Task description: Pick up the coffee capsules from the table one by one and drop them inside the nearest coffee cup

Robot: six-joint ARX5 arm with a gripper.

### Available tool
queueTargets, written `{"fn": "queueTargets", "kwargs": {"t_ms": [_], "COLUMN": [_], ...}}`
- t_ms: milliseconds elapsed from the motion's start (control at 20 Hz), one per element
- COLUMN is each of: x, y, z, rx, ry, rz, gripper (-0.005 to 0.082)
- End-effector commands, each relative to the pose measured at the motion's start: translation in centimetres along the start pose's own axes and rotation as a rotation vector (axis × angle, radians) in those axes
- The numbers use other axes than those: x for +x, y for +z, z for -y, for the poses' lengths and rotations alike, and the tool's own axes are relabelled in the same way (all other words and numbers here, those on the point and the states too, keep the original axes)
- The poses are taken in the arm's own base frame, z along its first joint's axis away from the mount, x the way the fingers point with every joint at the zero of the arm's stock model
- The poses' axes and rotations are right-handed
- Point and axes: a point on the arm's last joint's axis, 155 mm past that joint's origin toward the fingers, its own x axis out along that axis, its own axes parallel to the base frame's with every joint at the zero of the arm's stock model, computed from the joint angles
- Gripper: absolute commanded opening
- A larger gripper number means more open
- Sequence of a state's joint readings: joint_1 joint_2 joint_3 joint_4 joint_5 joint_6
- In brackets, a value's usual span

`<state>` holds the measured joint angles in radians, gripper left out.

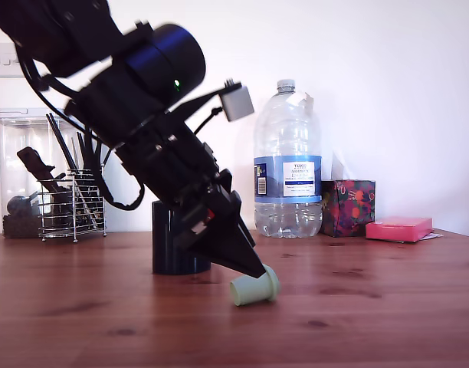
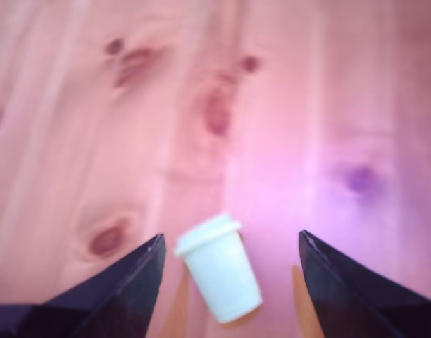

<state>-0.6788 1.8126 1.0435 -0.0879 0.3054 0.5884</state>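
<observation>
We see the arm slant steeply down to the table [image 1: 388,322], gripper [image 2: 229,243] spread wide, empty, straddling the mint-green capsule [image 2: 220,267].

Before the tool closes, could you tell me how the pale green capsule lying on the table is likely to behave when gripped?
The pale green capsule lies on its side and tapers, so a nudge would probably roll it in a curve. It looks like a small plastic pod, likely light. The tool straddles it with jaws open; its smooth sloped walls might slip.

bright daylight, soft wrist view, pink cast
</observation>
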Motion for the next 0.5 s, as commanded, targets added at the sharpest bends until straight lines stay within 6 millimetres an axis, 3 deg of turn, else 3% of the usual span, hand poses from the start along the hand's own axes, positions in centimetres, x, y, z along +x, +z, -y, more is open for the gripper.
{"fn": "queueTargets", "kwargs": {"t_ms": [0, 450], "x": [1.0, 1.6], "y": [-1.4, -5.7], "z": [-0.3, -2.0], "rx": [-0.079, -0.374], "ry": [-0.020, -0.021], "rz": [-0.034, -0.114], "gripper": [0.0551, 0.0551]}}
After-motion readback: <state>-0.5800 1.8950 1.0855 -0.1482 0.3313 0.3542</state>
